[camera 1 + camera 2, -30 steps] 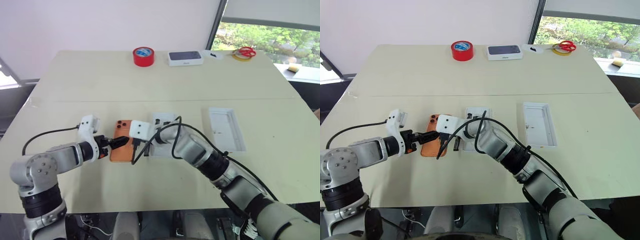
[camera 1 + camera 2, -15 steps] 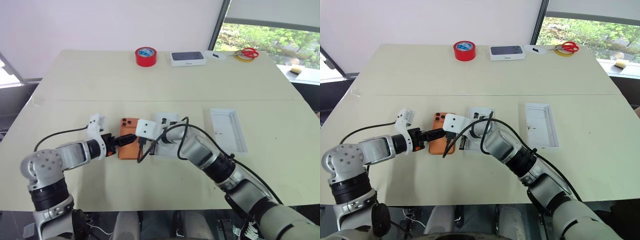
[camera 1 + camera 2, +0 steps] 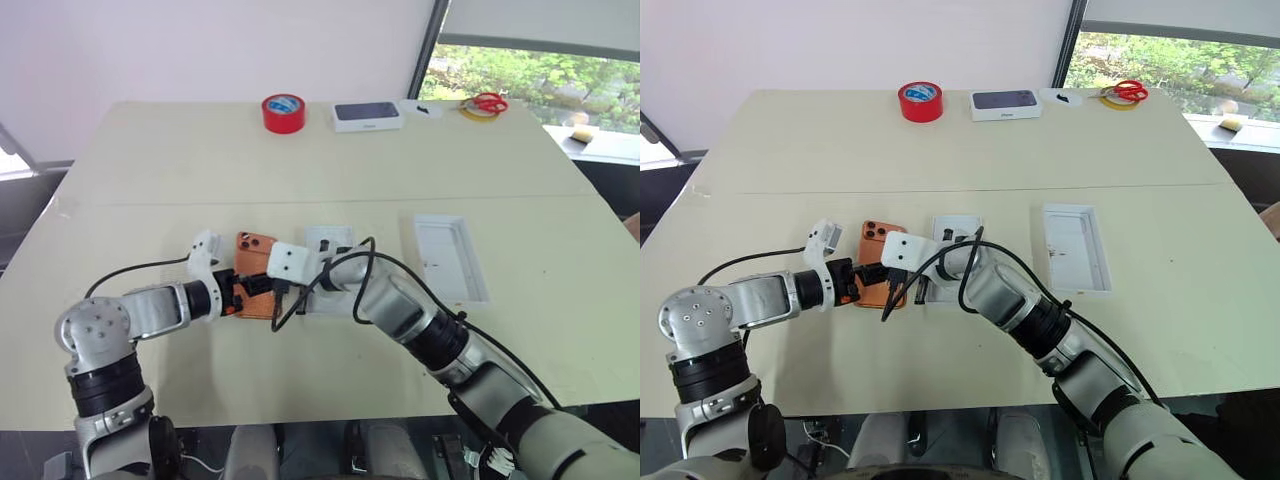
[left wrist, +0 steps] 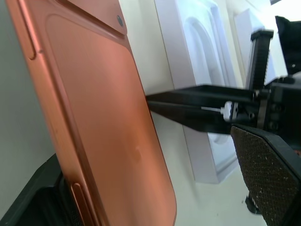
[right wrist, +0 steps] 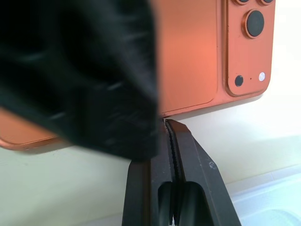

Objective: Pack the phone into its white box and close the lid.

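The orange phone point(image 3: 256, 287) lies back up, camera lenses point(image 5: 254, 21) at its far corner, and seems tilted with the edge toward the box raised. My left gripper point(image 3: 243, 294) is open and straddles it, one pad point(image 4: 265, 174) clear of the phone point(image 4: 108, 132) and the other finger at the opposite edge. My right gripper point(image 5: 170, 126) is shut, with its tips against the phone's long edge on the box side. The white box point(image 3: 331, 240), with a moulded inlay point(image 4: 202, 56), sits just right of the phone, partly hidden by my right wrist.
A second shallow white tray point(image 3: 450, 257) with a raised rim lies open further right. Along the far edge stand a red tape roll point(image 3: 283, 112), a white box with a dark phone picture point(image 3: 367, 115) and red scissors point(image 3: 487, 102). Black cables loop from both wrists.
My left gripper has slid right, its fingers over the phone as before. The right gripper has stayed shut at the phone's edge. The camera view shifted a little.
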